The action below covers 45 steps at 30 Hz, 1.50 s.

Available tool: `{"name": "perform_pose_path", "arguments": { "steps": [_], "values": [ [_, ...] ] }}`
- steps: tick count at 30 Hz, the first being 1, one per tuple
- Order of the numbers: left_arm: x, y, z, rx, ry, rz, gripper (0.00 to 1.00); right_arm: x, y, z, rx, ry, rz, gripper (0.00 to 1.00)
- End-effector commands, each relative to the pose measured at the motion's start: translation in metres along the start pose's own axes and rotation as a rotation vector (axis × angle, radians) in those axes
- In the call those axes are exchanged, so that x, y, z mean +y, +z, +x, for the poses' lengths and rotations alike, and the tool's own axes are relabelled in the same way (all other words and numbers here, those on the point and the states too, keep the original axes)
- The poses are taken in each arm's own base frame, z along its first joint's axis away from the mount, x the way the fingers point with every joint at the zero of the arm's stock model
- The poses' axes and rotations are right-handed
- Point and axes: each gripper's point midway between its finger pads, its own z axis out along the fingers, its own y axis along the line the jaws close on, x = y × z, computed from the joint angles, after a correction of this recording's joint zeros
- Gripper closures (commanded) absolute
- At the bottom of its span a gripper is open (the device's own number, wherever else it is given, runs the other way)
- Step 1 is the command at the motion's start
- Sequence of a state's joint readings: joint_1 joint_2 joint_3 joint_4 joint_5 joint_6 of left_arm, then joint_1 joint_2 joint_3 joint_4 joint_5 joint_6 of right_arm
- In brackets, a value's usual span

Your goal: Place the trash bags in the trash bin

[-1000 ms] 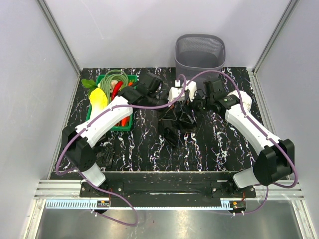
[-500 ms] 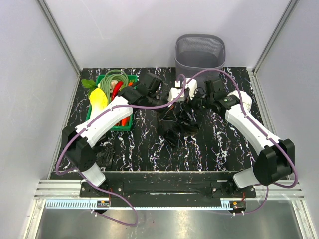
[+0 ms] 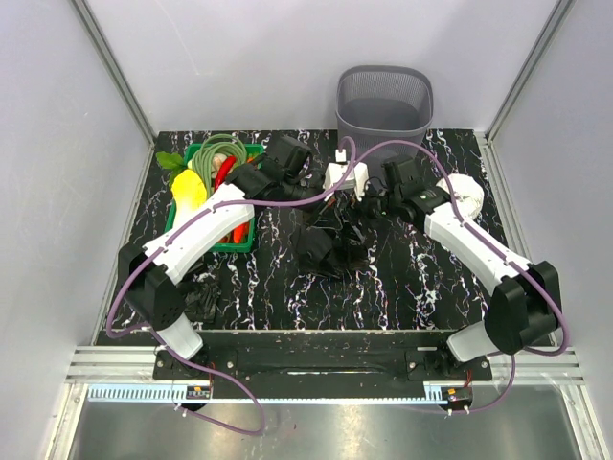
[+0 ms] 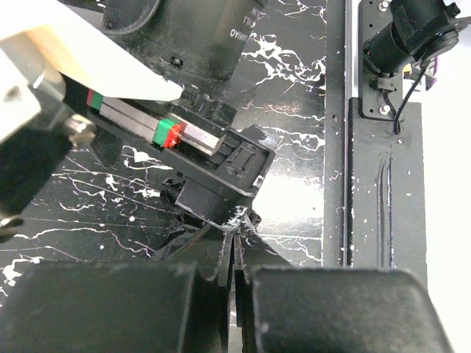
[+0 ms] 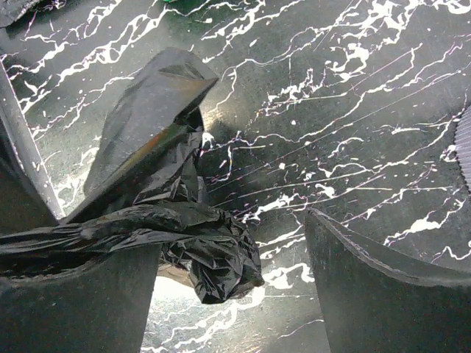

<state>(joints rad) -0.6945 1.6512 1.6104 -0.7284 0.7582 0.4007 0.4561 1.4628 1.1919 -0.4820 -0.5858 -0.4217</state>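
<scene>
From above, the bag (image 3: 330, 244) bunches between the left gripper (image 3: 340, 192) and the right gripper (image 3: 369, 203), with the bin (image 3: 383, 123) well behind them. In the left wrist view, the left gripper is clamped tight, apparently pinching the film's edge. In the right wrist view, the right gripper gapes wide and holds nothing. The bag drapes over its left finger, a twisted strand running leftward.

Trash bin (image 3: 384, 101) behind trash bags (image 3: 330, 247) at centre; crate (image 3: 238, 245) left.
</scene>
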Motion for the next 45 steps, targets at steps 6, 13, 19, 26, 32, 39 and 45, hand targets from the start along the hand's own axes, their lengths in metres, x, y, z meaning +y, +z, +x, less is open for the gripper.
{"name": "perform_pose_path", "arguments": {
  "steps": [6, 13, 19, 26, 32, 39, 45],
  "values": [
    [-0.01, -0.016, -0.047, -0.125, 0.086, 0.017, 1.0, 0.006, 0.022, -0.004, -0.032, 0.034, -0.065, 0.19],
    [-0.027, -0.019, -0.057, -0.161, 0.087, 0.093, 1.0, 0.003, 0.038, 0.005, -0.023, 0.076, -0.076, 0.23],
    [-0.036, -0.025, -0.06, -0.164, 0.084, 0.119, 1.0, -0.005, 0.044, 0.007, -0.023, 0.101, -0.044, 0.47],
    [-0.034, -0.04, -0.055, -0.139, 0.126, 0.064, 1.0, -0.024, 0.037, 0.012, 0.029, 0.088, 0.073, 0.93],
    [-0.026, -0.069, -0.055, -0.106, 0.157, -0.012, 1.0, -0.089, 0.011, 0.026, 0.145, 0.07, 0.452, 1.0],
    [-0.007, -0.126, -0.071, -0.126, 0.19, -0.187, 1.0, -0.126, -0.032, 0.023, 0.191, 0.055, 0.738, 1.0],
    [0.022, -0.157, -0.071, -0.097, 0.186, -0.382, 1.0, -0.145, -0.074, 0.001, 0.174, 0.034, 0.914, 1.0]
  ]
}}
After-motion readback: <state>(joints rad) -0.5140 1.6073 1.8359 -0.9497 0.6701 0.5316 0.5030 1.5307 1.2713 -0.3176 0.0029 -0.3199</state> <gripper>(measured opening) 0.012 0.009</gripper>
